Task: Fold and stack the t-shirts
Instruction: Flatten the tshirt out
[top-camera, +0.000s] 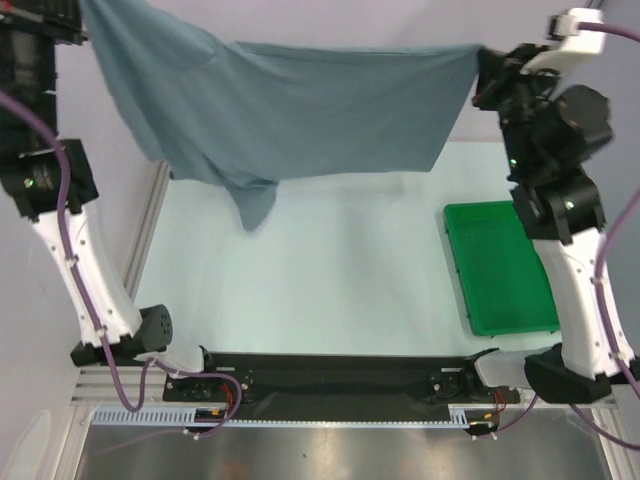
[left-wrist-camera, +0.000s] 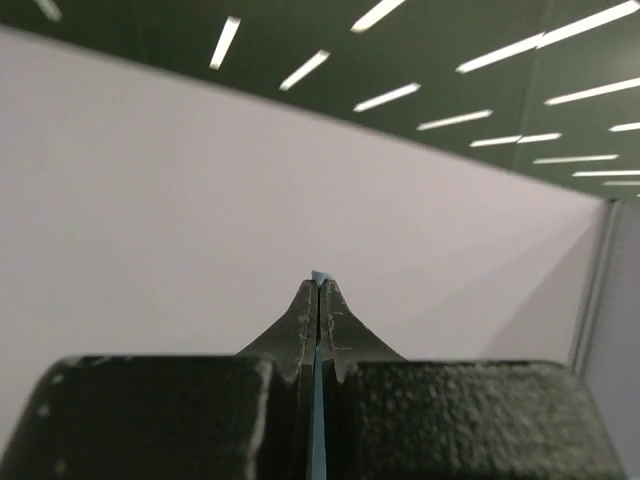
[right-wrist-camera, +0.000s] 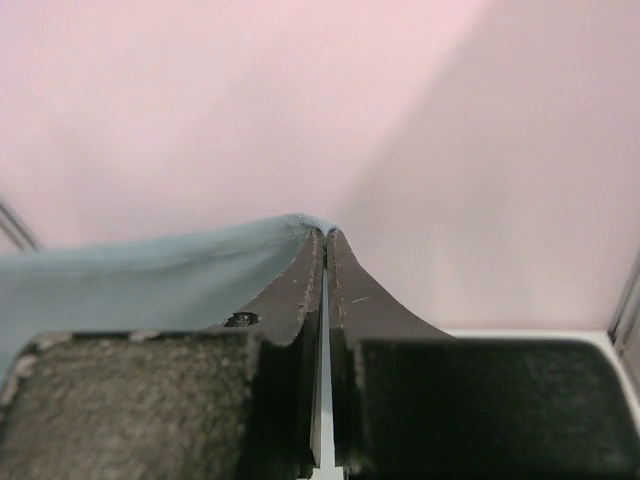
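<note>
T-shirt (top-camera: 300, 105) hangs spread in air over far part of surface (top-camera: 320, 290), long axis running left-right between both ends of my hold; my left gripper (left-wrist-camera: 318, 288) clenched on its left top edge; my right gripper (right-wrist-camera: 326, 236) clenched on right top corner; surface lies below cloth; green tray (top-camera: 500, 268) sits at right; no readable writing.

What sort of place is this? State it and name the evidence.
Most likely a robotics lab work cell. The left arm and right arm are bolted to an aluminium-framed table, plain partition walls enclose it, and the left wrist view shows strip ceiling lights. A blue-grey t-shirt hangs stretched between the arms.
</note>
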